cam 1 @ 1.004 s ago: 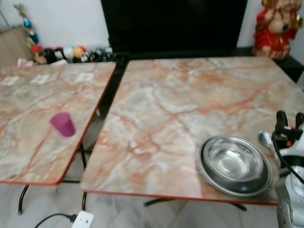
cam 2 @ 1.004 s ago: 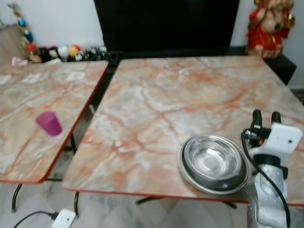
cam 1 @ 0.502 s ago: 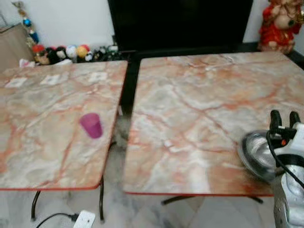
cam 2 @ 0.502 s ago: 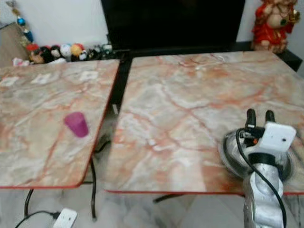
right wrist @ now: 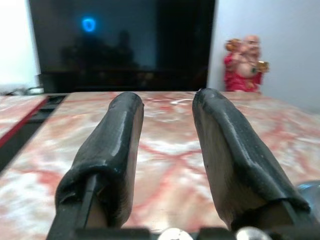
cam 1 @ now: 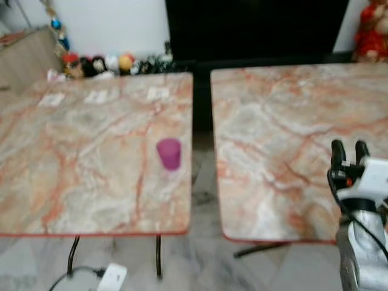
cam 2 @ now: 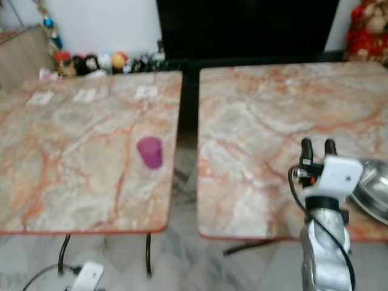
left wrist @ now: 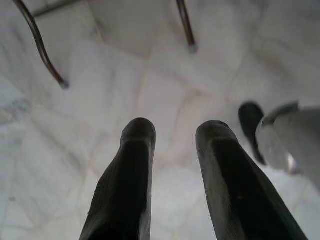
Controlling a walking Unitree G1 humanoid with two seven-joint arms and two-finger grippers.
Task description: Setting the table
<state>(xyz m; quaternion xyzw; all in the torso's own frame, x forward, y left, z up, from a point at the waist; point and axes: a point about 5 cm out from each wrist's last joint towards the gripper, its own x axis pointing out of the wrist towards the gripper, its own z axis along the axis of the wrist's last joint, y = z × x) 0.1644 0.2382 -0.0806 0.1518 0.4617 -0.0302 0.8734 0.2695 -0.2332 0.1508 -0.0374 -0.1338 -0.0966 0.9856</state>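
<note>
I'm seeing two marble tables with a narrow floor gap between them. Left table (cam 1: 73, 163): purple cup (cam 1: 169, 153) is standing near its right edge, paper slips (cam 1: 100, 96) are lying along the far edge, rest bare. Right table (cam 2: 260, 133): steel bowl (cam 2: 373, 189) is sitting near the middle of the near edge, right gripper (cam 2: 315, 146) is hanging fingers parted over the near edge beside it.
</note>
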